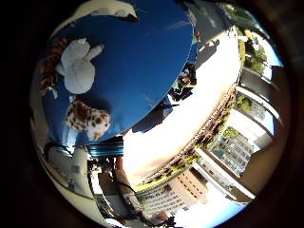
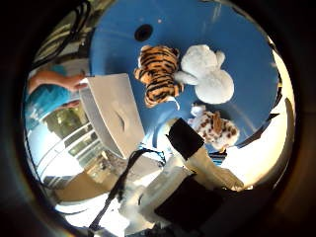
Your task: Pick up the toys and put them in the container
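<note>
While nothing is being held by the robot hand [image 2: 197, 163], its fingers relaxed, three plush toys, striped tiger [image 2: 158, 74], white animal [image 2: 207, 76], spotted leopard [image 2: 215, 129], are lying on the round blue table [image 2: 237, 44], the tiger at one to two o'clock from the white plastic container [image 2: 113, 113], probably for easy reach.

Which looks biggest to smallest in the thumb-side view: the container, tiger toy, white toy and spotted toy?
1. Container
2. White toy and tiger toy: too alike to rank
3. Spotted toy, smallest

The spotted toy is partly hidden by the hand.
</note>
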`<state>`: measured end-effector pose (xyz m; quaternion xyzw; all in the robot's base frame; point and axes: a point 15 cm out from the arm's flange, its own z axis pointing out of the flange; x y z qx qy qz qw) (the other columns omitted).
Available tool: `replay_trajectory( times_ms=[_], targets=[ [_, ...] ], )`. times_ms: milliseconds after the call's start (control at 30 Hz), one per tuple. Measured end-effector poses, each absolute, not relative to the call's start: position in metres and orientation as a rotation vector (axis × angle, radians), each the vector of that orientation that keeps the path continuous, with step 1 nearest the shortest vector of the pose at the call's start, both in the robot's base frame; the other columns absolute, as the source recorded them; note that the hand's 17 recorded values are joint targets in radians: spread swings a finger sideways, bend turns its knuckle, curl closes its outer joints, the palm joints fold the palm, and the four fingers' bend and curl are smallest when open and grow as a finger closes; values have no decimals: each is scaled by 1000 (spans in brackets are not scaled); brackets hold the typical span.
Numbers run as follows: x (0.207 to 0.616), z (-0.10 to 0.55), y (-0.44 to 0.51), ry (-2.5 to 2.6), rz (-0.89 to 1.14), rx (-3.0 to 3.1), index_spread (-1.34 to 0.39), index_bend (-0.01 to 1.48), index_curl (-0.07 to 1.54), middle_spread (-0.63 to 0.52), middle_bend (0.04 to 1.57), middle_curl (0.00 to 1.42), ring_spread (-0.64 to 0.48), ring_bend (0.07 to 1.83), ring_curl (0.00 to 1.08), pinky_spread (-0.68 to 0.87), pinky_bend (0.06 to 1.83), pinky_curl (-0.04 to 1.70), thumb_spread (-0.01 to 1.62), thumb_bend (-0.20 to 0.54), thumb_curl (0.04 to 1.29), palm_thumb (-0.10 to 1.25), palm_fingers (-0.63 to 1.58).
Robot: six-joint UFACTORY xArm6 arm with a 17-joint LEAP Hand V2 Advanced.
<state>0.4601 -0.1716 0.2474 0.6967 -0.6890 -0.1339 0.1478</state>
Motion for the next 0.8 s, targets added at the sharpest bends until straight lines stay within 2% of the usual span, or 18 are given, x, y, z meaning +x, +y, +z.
replay_trajectory(
  times_ms=[567,800],
  targets=[
    [460,153,-179,-1947,-519,1906,41,148,230,67,216,366,288,491,341,459,710,254,1209,-22,338,435,302],
    [454,131,-176,-1911,-564,1891,38,156,221,42,243,381,286,583,352,449,740,229,1204,-21,342,457,422]
  ],
)
